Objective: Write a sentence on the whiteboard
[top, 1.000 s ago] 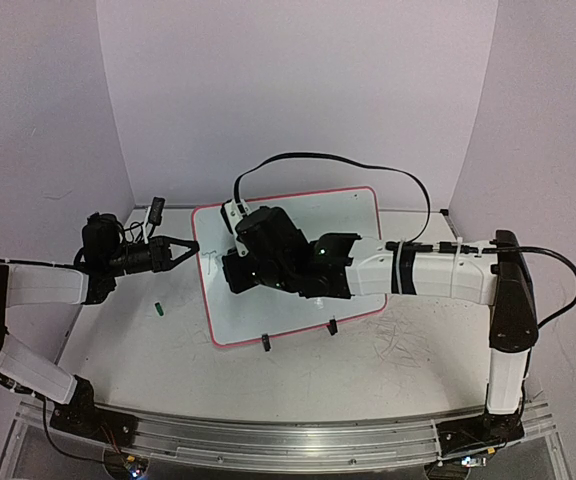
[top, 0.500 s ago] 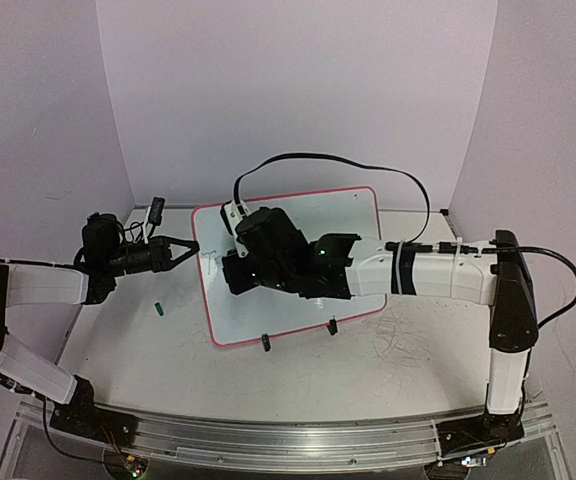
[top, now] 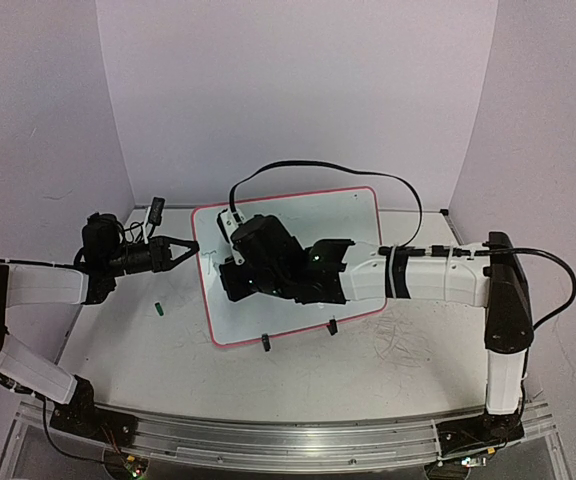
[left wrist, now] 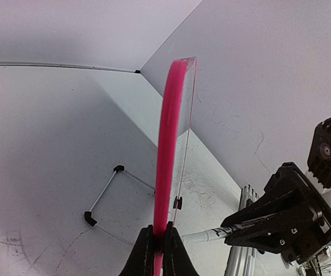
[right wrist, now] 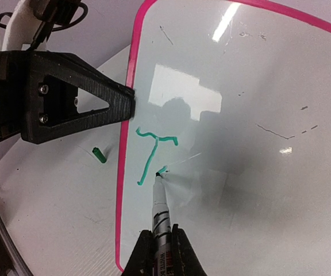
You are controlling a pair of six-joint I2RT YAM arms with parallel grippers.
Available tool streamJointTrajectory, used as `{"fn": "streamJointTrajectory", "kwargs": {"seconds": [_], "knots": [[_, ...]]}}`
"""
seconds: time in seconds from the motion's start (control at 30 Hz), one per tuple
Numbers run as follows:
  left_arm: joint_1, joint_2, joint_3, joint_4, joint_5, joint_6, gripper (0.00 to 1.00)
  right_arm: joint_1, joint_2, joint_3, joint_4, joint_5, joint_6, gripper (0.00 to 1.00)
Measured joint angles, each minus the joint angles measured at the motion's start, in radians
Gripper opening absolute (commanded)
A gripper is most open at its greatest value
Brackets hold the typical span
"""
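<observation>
The whiteboard (top: 353,215), white with a pink frame, stands tilted at mid-table. My left gripper (top: 190,248) is shut on its left edge; in the left wrist view the pink frame (left wrist: 171,144) runs up from between the fingertips of that gripper (left wrist: 160,234). My right gripper (right wrist: 163,233) is shut on a marker pen (right wrist: 161,210) whose tip touches the whiteboard (right wrist: 257,115). Of the sentence, a green "T" (right wrist: 153,150) and a short green stroke (right wrist: 163,169) at the pen tip show. From above, the "T" shows faintly just left of the right gripper.
A green pen cap (top: 157,309) lies on the table left of the board, and shows as the cap (right wrist: 99,154) in the right wrist view. Two black clip feet (top: 266,343) (top: 332,326) sit on the board's lower edge. Purple walls close three sides; a metal rail (top: 288,440) runs along the front.
The right arm has shifted slightly to the left over the board with the pen. The left arm and the board have not moved.
</observation>
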Motion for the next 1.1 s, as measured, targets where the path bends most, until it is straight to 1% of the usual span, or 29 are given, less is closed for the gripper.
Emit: {"fn": "streamJointTrajectory", "kwargs": {"seconds": [0.77, 1.1], "knots": [[0.000, 0.000, -0.002, -0.002, -0.011, 0.000, 0.00, 0.005, -0.001, -0.027, 0.000, 0.004, 0.045, 0.00], [0.000, 0.000, -0.002, -0.001, -0.010, 0.000, 0.00, 0.008, -0.017, -0.041, -0.007, 0.060, 0.049, 0.00]]}}
